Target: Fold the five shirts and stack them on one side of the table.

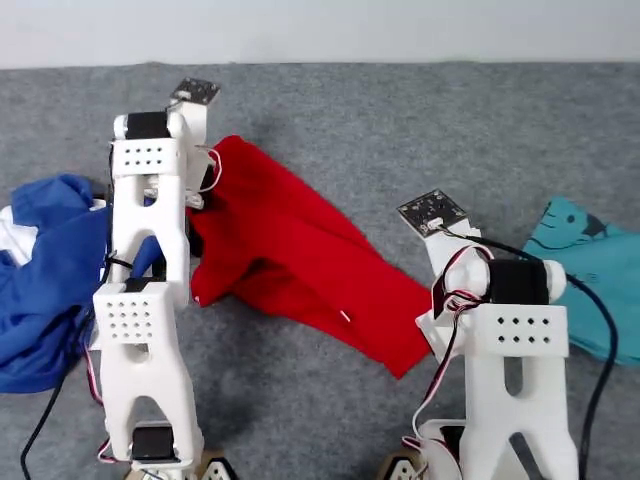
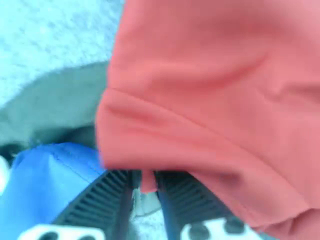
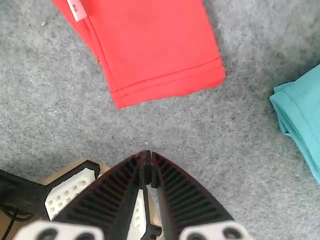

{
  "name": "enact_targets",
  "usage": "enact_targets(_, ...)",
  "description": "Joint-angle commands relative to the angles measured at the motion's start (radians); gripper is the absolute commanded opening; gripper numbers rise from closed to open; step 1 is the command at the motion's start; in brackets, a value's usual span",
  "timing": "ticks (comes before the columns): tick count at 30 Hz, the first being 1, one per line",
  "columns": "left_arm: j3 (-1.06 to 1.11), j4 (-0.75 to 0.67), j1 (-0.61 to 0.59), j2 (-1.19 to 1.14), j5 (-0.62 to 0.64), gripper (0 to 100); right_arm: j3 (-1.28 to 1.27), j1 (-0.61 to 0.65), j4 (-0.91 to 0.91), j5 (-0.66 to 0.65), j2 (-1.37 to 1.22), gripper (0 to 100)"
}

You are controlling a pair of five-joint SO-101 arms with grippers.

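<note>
A red shirt point(image 1: 300, 260) lies crumpled and slanted across the middle of the grey table. My left gripper point(image 2: 146, 186) is shut on an edge of the red shirt point(image 2: 210, 100) at its far-left part, beside the left arm point(image 1: 150, 200). Just below that gripper lies blue cloth point(image 2: 45, 185). My right gripper point(image 3: 146, 161) is shut with nothing in it, hanging above bare table a little short of the red shirt's hem point(image 3: 165, 82). A teal shirt point(image 1: 590, 275) lies at the right edge, and its corner point(image 3: 300, 115) lies beside the right gripper.
A pile of blue shirts with some white point(image 1: 45, 280) lies at the left edge. The grey felt table point(image 1: 400, 130) has free room at the back and in the front middle. The right arm's base point(image 1: 500, 400) stands at the front right.
</note>
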State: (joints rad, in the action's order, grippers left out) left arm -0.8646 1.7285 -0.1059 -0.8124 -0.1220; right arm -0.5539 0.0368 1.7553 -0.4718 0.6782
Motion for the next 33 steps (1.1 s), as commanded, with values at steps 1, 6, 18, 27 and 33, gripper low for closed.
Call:
enact_targets(1, 0.021, 0.029, 0.003, 0.124, 0.011, 1, 0.003, 0.01, 0.024, 0.011, 0.015, 0.9)
enact_targets(6, 0.068, 0.02, 0.095, 0.118, 0.008, 1, 0.003, 0.01, 0.024, 0.011, 0.015, 0.9)
enact_targets(18, 0.062, 0.002, 0.129, -0.057, 0.014, 6, 0.002, 0.005, 0.024, 0.005, 0.015, 0.9)
enact_targets(27, 0.001, -0.002, 0.058, -0.055, 0.011, 1, 0.002, 0.005, 0.024, 0.008, 0.015, 0.9)
enact_targets(33, -0.065, 0.028, -0.012, 0.054, 0.012, 1, 0.003, 0.01, 0.024, 0.011, 0.015, 0.9)
